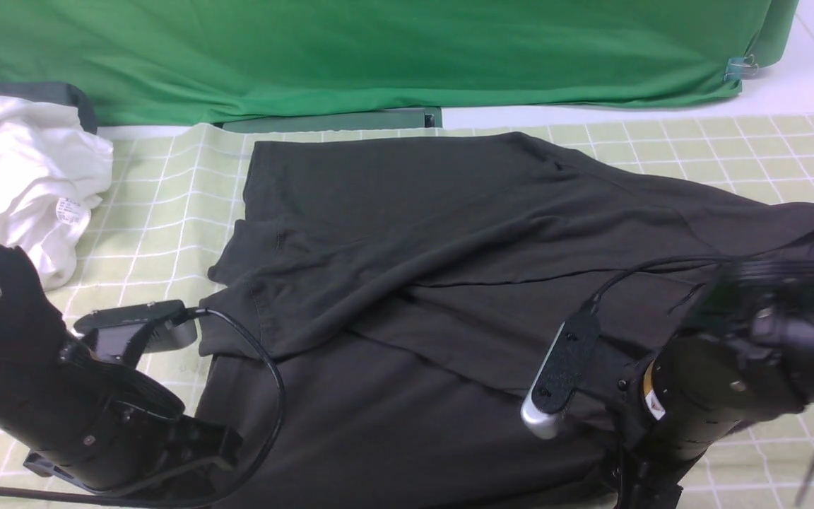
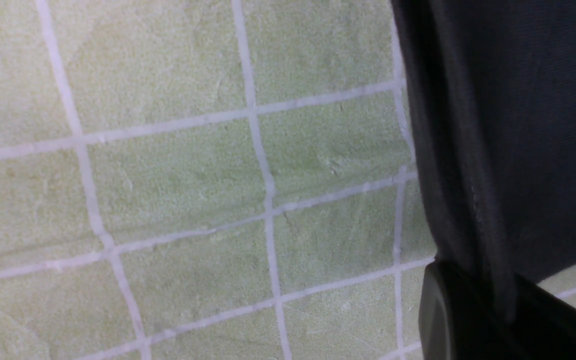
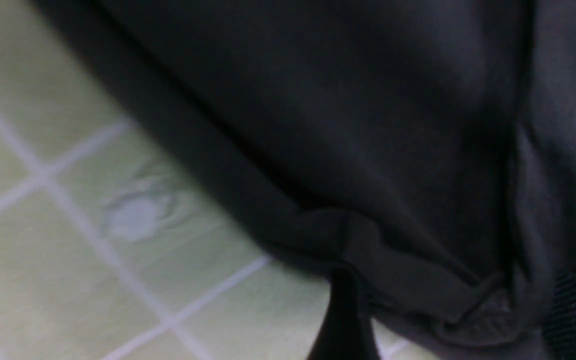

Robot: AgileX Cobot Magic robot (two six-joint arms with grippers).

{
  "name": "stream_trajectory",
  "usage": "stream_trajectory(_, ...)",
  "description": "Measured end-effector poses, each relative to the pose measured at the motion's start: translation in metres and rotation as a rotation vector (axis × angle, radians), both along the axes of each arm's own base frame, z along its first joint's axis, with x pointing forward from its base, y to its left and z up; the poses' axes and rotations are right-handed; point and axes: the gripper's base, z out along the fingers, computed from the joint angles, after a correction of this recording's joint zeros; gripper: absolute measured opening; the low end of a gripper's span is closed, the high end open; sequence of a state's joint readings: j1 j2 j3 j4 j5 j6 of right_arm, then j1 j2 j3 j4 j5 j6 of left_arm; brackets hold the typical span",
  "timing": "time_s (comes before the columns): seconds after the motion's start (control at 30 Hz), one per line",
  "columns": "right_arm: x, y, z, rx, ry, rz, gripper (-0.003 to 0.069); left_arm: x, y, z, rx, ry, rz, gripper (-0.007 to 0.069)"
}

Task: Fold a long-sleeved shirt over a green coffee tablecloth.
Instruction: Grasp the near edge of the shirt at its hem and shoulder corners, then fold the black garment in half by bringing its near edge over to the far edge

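The long-sleeved shirt [image 1: 407,283], black and creased, lies spread across the green coffee tablecloth [image 1: 167,212], a pale yellow-green cloth with white grid lines. My left gripper [image 1: 213,449] is at the shirt's near left edge. In the left wrist view it [image 2: 498,305] is shut, with the shirt's hem [image 2: 468,200] pinched between the jaws. My right gripper [image 1: 633,484] is low at the shirt's near right edge. In the right wrist view it [image 3: 460,320] stands open, with the bunched hem [image 3: 408,280] lying loose between its fingers [image 3: 343,320].
A crumpled white garment [image 1: 18,177] sits at the far left on the tablecloth. A plain deep-green cloth [image 1: 379,56] hangs across the back, held by a clip [image 1: 739,68] at its right end. Bare grid cloth [image 1: 753,155] shows at the far right.
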State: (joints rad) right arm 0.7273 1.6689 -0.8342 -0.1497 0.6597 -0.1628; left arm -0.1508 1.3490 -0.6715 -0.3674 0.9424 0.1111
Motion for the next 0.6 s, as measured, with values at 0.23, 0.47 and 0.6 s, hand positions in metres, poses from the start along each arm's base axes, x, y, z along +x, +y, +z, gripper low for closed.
stream_trajectory(0.23, 0.004, 0.003, -0.002, -0.003, -0.004, 0.002, 0.0450, 0.004, 0.000, 0.000, 0.002, -0.037, 0.012, 0.0024)
stream_trajectory(0.47, 0.003, 0.006, 0.002, -0.060, 0.045, -0.005, 0.0057, 0.007, 0.000, 0.010, 0.008, -0.039, -0.017, 0.0024)
stream_trajectory(0.6, -0.009, 0.007, 0.005, -0.101, 0.108, -0.013, 0.0050, 0.000, 0.000, 0.018, 0.000, -0.011, -0.037, 0.0024)
